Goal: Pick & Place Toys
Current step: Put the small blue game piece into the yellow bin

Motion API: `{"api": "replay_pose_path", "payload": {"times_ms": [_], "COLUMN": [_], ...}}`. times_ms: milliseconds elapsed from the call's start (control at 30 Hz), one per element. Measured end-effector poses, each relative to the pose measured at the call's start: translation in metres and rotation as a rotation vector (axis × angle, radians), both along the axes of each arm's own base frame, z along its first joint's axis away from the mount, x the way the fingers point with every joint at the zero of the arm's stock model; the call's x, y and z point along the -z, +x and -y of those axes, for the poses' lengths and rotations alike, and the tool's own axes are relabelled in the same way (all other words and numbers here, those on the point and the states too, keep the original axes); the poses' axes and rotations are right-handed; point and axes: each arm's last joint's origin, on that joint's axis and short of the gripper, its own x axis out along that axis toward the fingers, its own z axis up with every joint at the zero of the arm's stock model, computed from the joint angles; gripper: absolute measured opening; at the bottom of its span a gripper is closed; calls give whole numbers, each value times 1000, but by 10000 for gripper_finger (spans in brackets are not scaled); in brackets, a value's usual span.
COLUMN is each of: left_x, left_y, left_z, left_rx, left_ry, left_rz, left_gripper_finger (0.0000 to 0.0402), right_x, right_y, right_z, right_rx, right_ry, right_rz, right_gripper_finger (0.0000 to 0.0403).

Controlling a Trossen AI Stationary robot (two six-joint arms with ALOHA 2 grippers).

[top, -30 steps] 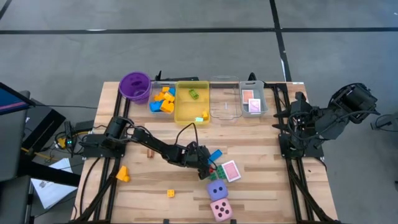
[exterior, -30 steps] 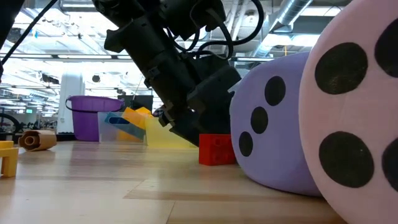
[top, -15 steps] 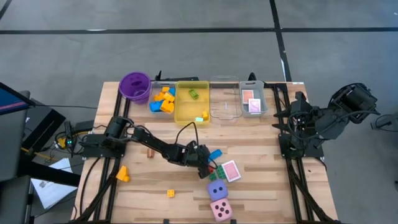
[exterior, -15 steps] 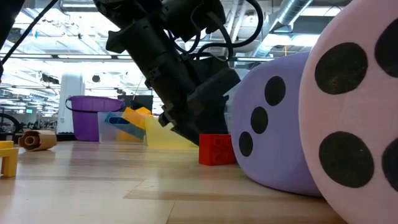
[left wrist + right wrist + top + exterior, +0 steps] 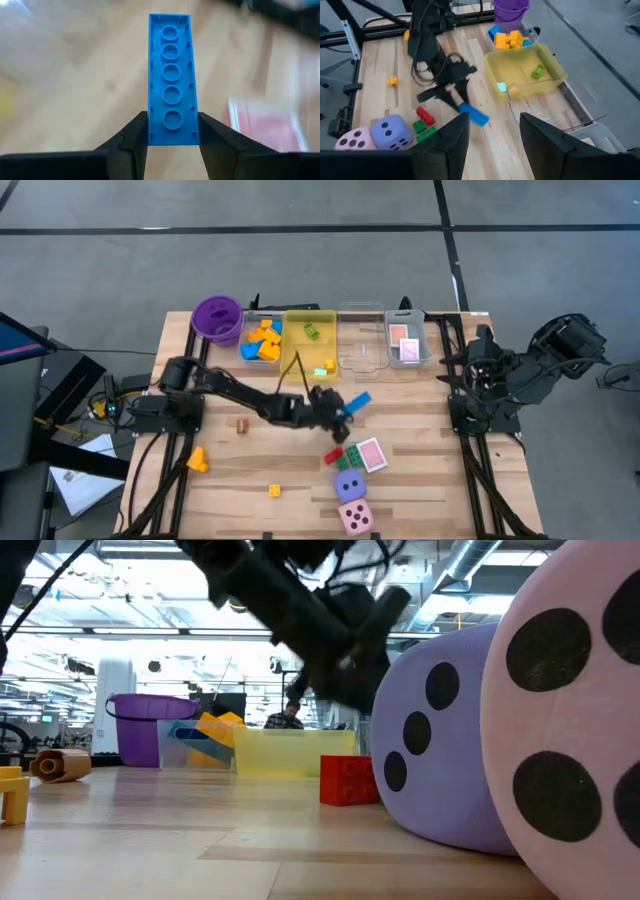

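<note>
Blue brick [image 5: 170,80]: long flat studded plate, clamped at one end between fingers of left claw [image 5: 340,406], lifted clear of worktop [image 5: 420,440], near yellow tray [image 5: 309,362]. Judgement: rigid, light, smooth plastic; grip across narrow width at end holds, but long overhang may pivot if knocked. Red brick [image 5: 335,456], green brick [image 5: 353,455], pink card [image 5: 371,453] lie on worktop below; purple die [image 5: 349,486], pink die [image 5: 355,517] closer to front edge, likely soft, need wide bite. Right claw [image 5: 490,137] parked at right edge, fingers part apart, holding nothing.
</note>
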Motion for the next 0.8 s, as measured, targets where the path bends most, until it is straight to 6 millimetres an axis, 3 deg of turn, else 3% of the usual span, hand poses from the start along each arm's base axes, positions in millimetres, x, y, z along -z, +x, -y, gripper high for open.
{"api": "replay_pose_path", "payload": {"times_ms": [133, 400, 567, 800], "left_x": [-42, -120, -143, -145], "left_y": [-7, -44, -66, -78], "left_z": [-28, -83, -113, -130], "left_rx": [-154, -494, -587, -614], "left_ry": [51, 162, 175, 175], "left_rz": [118, 285, 297, 233], "left_gripper_finger": [122, 129, 129, 135], "right_x": [-1, -2, -2, -2], "right_y": [0, 0, 1, 1], "right_z": [1, 2, 2, 2], "right_rx": [28, 62, 66, 80], "right_ry": [-27, -59, -64, -43], "right_rz": [24, 52, 56, 70], "right_gripper_finger": [168, 168, 168, 168]}}
